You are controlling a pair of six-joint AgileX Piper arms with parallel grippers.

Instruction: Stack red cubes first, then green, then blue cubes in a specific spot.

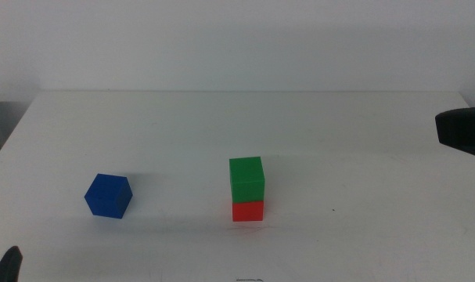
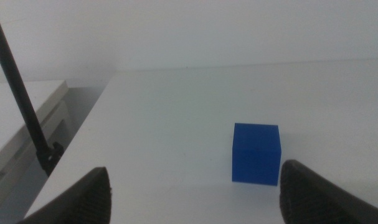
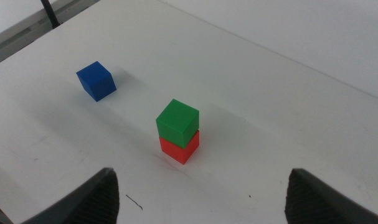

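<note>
The green cube [image 1: 246, 178] sits on top of the red cube [image 1: 248, 211] near the middle of the white table; the pair also shows in the right wrist view, green cube [image 3: 177, 121] on red cube [image 3: 180, 147]. The blue cube [image 1: 108, 196] stands alone to the left, and shows in the left wrist view [image 2: 256, 153] and the right wrist view [image 3: 96, 81]. My left gripper [image 2: 195, 180] is open and empty, low at the front left [image 1: 10, 264], a short way before the blue cube. My right gripper [image 3: 202, 180] is open and empty, raised at the right edge [image 1: 464, 133].
The white table [image 1: 347, 157] ends at a pale wall behind. Beyond its left edge are a grey shelf [image 2: 20, 130] and a thin black pole [image 2: 20, 99].
</note>
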